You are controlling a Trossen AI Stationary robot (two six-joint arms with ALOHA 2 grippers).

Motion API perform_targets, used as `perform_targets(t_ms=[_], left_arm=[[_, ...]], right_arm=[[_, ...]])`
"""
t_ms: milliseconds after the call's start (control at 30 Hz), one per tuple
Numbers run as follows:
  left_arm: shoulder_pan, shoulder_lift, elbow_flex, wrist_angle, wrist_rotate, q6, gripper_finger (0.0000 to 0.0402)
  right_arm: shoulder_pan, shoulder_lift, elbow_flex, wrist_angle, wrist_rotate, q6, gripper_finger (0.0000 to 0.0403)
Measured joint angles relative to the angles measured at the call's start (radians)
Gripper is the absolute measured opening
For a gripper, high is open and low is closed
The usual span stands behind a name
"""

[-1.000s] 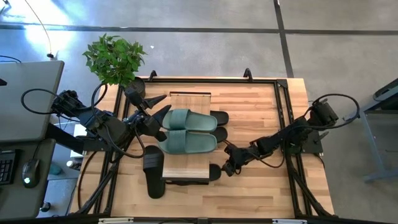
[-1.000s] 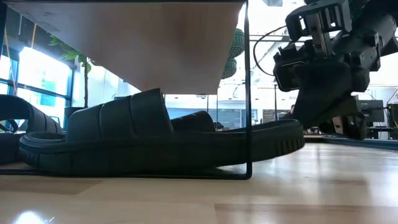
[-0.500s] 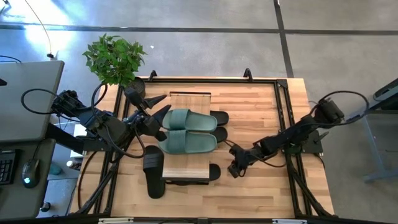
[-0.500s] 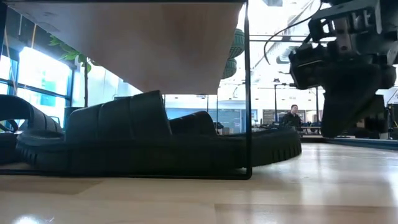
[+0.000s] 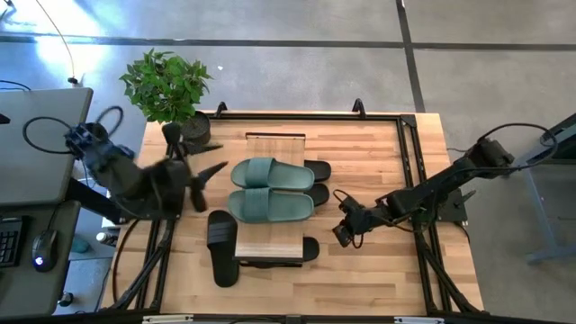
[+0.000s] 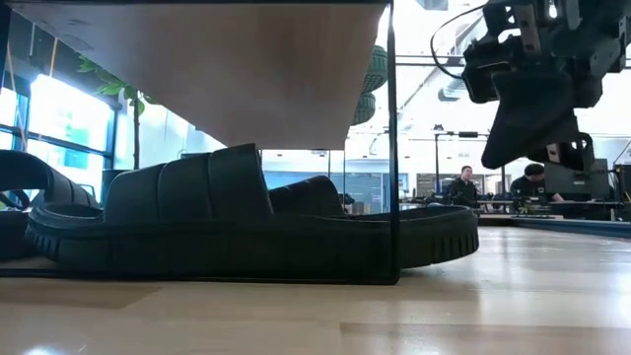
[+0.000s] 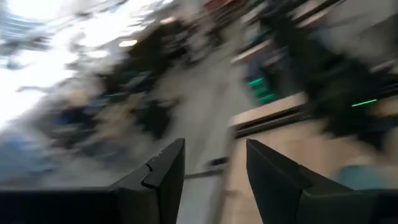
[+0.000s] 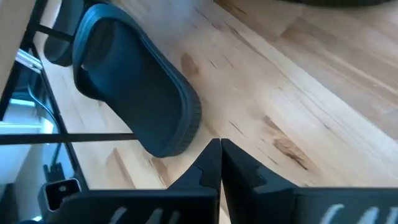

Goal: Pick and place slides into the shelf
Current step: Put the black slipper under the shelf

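Left gripper (image 5: 200, 184): fingers apart, empty, left of shelf (image 5: 274, 140) | Right gripper (image 5: 343, 232): clenched, empty, right of shelf | Green slides (image 5: 271, 189) atop shelf | Black slide (image 5: 222, 247) on table, left of shelf

Floor (image 5: 297, 67): grey concrete around my table, crossed by dark seams; a bright patch of glare at the far left corner
Table (image 5: 378, 153): light wood planks in a black frame
Plant (image 5: 166, 83): green and leafy in a dark pot, at my table's far left corner
Desk (image 5: 36, 144): grey, to my left; a keyboard (image 5: 9, 241) and a mouse (image 5: 38, 263) on it
Windows (image 6: 54, 123): tall and bright, off to one side of the room
Room behind: bright; two people (image 6: 461, 187) seated far off at a long bench; pale ceiling lights overhead
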Motion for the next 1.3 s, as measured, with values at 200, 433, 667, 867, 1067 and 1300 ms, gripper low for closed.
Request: perform_targets(t_ms=[200,433,667,867,1067,1300], left_arm=[[-0.048,-0.058,0.001,-0.301,0.258,-0.416,0.0154],[-0.048,-0.032,0.0,-0.644,0.646,-0.955,0.0154],[-0.048,0.051,0.0,-0.901,0.895,-1.232,0.0154],[-0.048,0.147,-0.029,-0.992,0.93,-1.241,0.0154],[-0.049,0.178,-0.213,-0.99,0.956,-1.233,0.0154],[-0.118,0.146,-0.425,-0.687,0.967,-1.252,0.0154]], right_arm=[[0.0,-0.01,0.0,-0.031,-0.003,-0.016,0.0],[-0.002,-0.011,0.0,-0.073,-0.02,-0.001,0.0],[-0.002,-0.012,0.0,-0.082,-0.017,0.001,0.0],[-0.002,-0.012,0.0,-0.082,0.023,0.001,0.0],[0.0,-0.012,0.0,-0.086,0.029,0.0,0.0],[0.017,-0.012,0.0,-0.103,0.03,-0.002,0.0]])
